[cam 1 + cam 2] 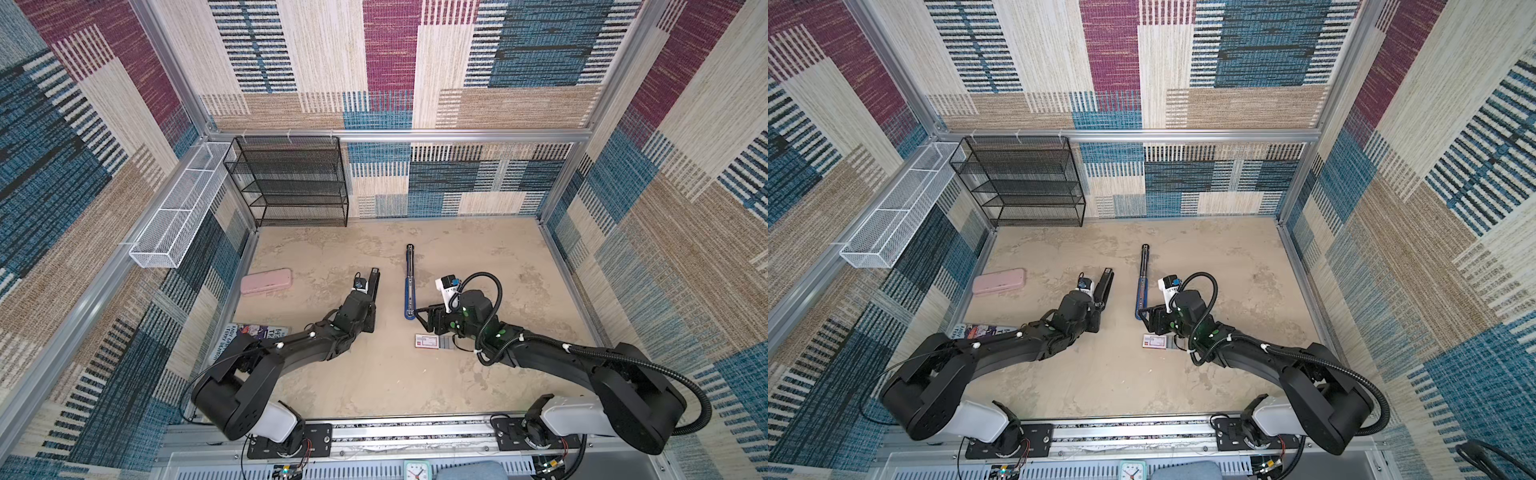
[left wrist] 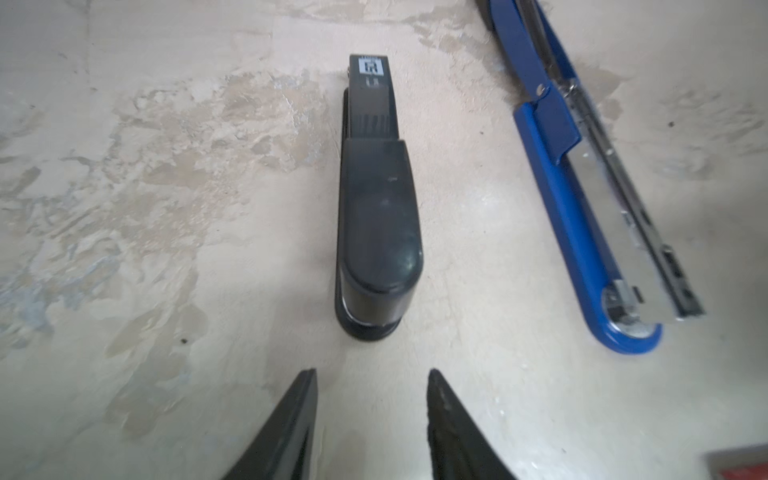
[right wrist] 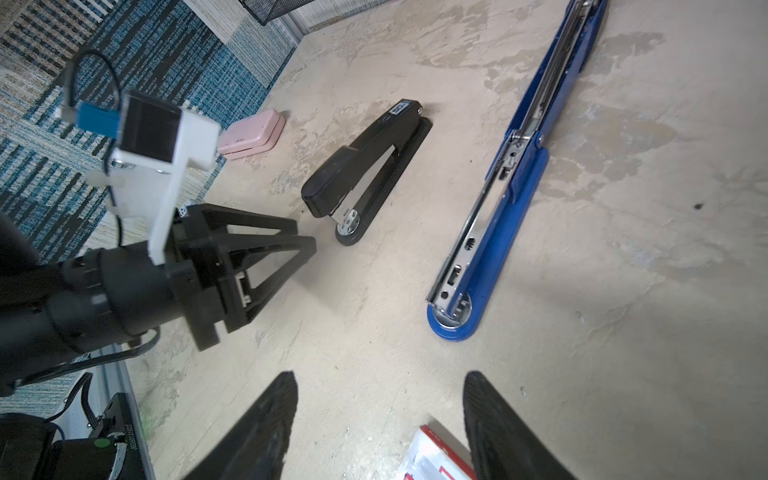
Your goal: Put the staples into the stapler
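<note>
Stapler (image 3: 515,216), long, blue, metal, lies opened flat for loading; right gripper (image 3: 380,376) spread empty by white red-labelled staples box (image 1: 427,341), left gripper (image 2: 372,372) spread, moving.

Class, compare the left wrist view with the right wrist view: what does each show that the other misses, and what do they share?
Only the left wrist view: the clear gap between the left gripper's parted fingertips, nothing held. Only the right wrist view: the pink case, the black mesh rack's corner, the right gripper, open, and the left gripper seen from outside. Both: the closed black stapler and the blue stapler opened flat on the table.
</note>
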`<action>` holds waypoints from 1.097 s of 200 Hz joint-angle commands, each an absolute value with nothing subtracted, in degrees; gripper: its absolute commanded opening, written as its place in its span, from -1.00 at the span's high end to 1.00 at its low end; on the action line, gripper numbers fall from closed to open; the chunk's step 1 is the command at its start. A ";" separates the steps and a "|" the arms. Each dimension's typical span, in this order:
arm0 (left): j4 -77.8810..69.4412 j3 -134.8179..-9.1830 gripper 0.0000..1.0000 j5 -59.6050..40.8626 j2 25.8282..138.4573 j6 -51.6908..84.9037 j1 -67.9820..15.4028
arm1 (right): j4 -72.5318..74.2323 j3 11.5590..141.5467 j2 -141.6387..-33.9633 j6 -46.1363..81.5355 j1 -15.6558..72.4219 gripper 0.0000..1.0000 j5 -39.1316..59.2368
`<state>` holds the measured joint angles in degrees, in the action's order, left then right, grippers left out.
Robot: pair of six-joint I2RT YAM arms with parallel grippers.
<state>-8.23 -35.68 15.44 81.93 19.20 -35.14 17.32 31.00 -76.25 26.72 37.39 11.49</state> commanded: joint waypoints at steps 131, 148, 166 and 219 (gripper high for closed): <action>42.65 -80.85 -0.34 5.99 103.50 17.89 -28.48 | 18.92 26.57 -70.48 28.21 37.28 -0.35 11.35; 45.43 -83.40 -0.25 6.32 107.06 17.75 -28.48 | 18.73 26.29 -69.84 28.21 37.29 -0.35 11.17; 45.87 -83.93 -0.16 6.60 109.23 17.67 -28.48 | 18.55 26.37 -69.44 28.13 37.27 -0.35 10.99; 45.85 -85.16 0.77 5.35 114.47 16.91 -28.30 | 18.46 26.72 -69.35 28.07 37.12 -0.35 10.90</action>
